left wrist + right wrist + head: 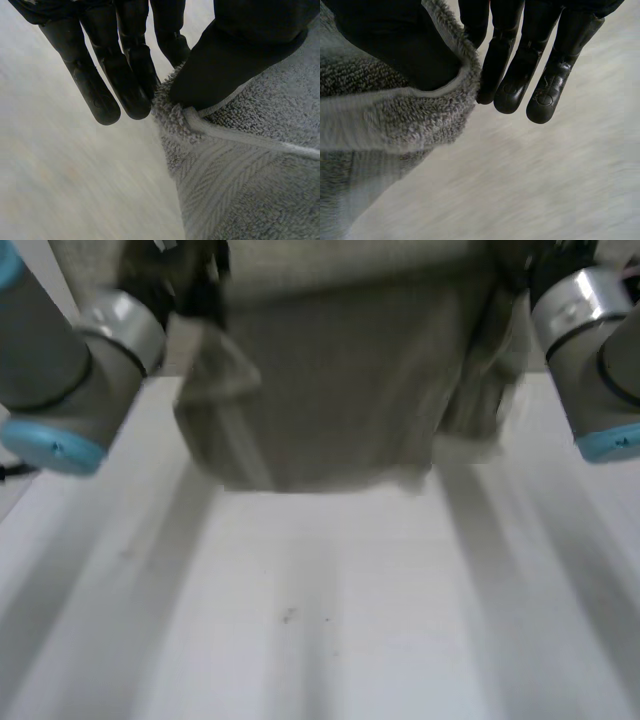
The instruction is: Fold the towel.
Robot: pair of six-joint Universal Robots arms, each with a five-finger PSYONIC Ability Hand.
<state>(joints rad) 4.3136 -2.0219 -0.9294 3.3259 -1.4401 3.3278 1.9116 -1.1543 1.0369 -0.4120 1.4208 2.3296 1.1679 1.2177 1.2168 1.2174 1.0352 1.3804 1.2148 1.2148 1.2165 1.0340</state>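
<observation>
We log the left hand (125, 75) with thumb and fingers clamped on one top corner of the grey towel (330, 390). The right hand (520, 70) pinches the opposite corner likewise. The towel hangs spread between them over the far tabletop (330, 620).

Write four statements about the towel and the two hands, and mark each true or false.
1. The left hand pinches an edge of the towel between thumb and fingers. True.
2. The towel lies spread flat on the table. False: it hangs bunched between the two hands, held up at both sides.
3. The right hand is open and apart from the towel. False: its thumb presses the towel's edge against its fingers.
4. The towel is grey terry cloth with a woven band along its edge. True.
</observation>
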